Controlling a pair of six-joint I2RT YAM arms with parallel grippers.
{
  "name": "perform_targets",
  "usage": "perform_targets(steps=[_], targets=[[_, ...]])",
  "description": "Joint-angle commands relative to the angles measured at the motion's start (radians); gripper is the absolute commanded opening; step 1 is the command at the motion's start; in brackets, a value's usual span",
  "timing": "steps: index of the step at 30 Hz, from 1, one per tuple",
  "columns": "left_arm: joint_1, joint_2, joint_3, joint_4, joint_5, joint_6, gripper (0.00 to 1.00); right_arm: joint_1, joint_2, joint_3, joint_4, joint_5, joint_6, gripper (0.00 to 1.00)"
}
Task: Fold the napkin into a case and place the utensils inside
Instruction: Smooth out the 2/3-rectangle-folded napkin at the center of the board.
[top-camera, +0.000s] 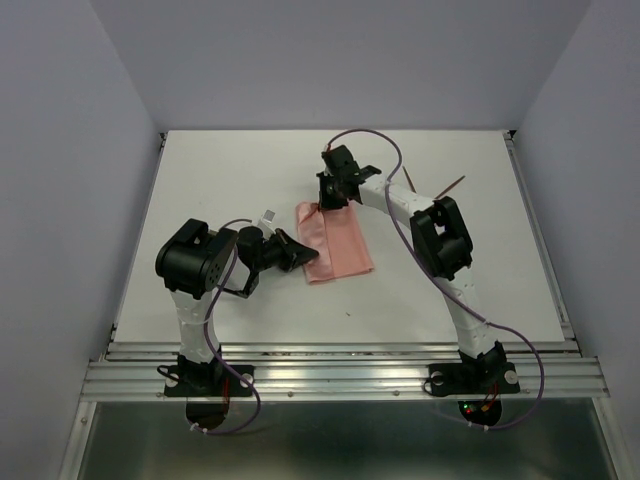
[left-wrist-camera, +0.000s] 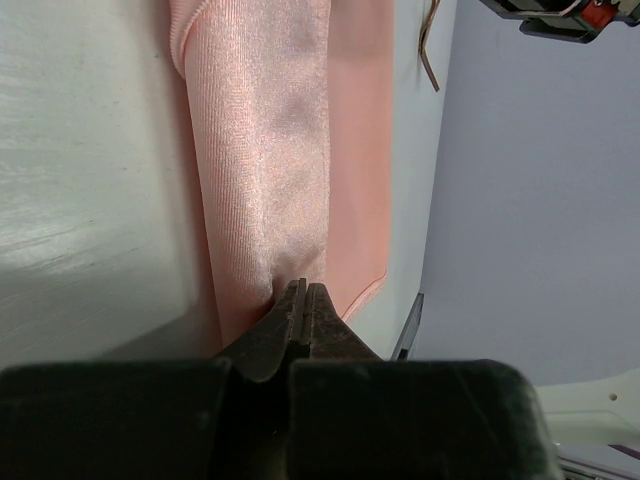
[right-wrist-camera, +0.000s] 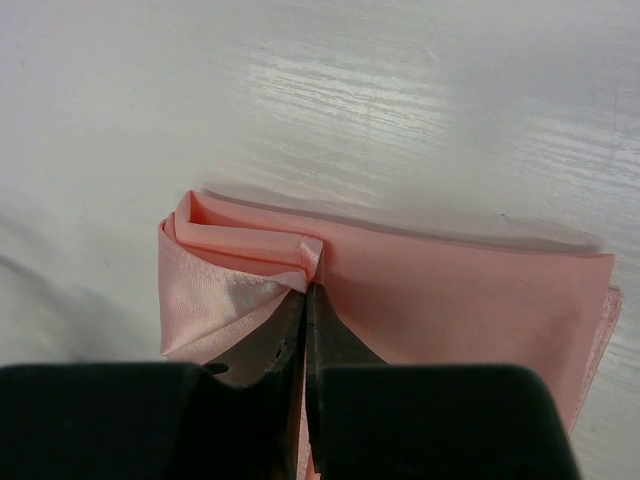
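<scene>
The salmon-pink napkin (top-camera: 337, 245) lies partly folded on the white table, a shiny upper layer (left-wrist-camera: 265, 150) doubled over its left side. My left gripper (top-camera: 298, 252) is shut over the napkin's left side, and its tips (left-wrist-camera: 303, 290) rest on the folded layer. My right gripper (top-camera: 326, 200) is at the far left corner, shut on a small pleat of cloth (right-wrist-camera: 311, 255). Pink cloth shows between its fingers (right-wrist-camera: 330, 345). Two thin reddish-brown utensils (top-camera: 450, 185) lie on the table to the right of the napkin, beyond the right arm. One utensil (left-wrist-camera: 430, 55) shows in the left wrist view.
The table (top-camera: 220, 190) is walled by grey panels at left, back and right. The right arm's elbow (top-camera: 443, 237) hangs over the table right of the napkin, with purple cables (top-camera: 400, 215) looping along it. An aluminium rail (top-camera: 340, 375) runs along the near edge.
</scene>
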Motion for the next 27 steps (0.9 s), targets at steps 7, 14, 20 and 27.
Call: perform_targets(steps=[7, 14, 20, 27], targets=[[-0.024, 0.038, 0.084, 0.032, 0.023, 0.007, 0.0, -0.005, 0.023, 0.05, 0.025, 0.035, -0.007, 0.19], [-0.024, 0.032, 0.084, 0.014, 0.02, 0.015, 0.0, -0.005, -0.242, -0.18, 0.051, 0.152, -0.02, 0.69], [-0.024, 0.035, 0.092, 0.014, 0.019, 0.014, 0.0, -0.035, -0.45, -0.43, 0.094, 0.198, 0.005, 0.73], [-0.025, 0.033, 0.101, 0.012, 0.025, 0.012, 0.0, -0.065, -0.591, -0.758, 0.126, 0.193, 0.058, 0.62]])
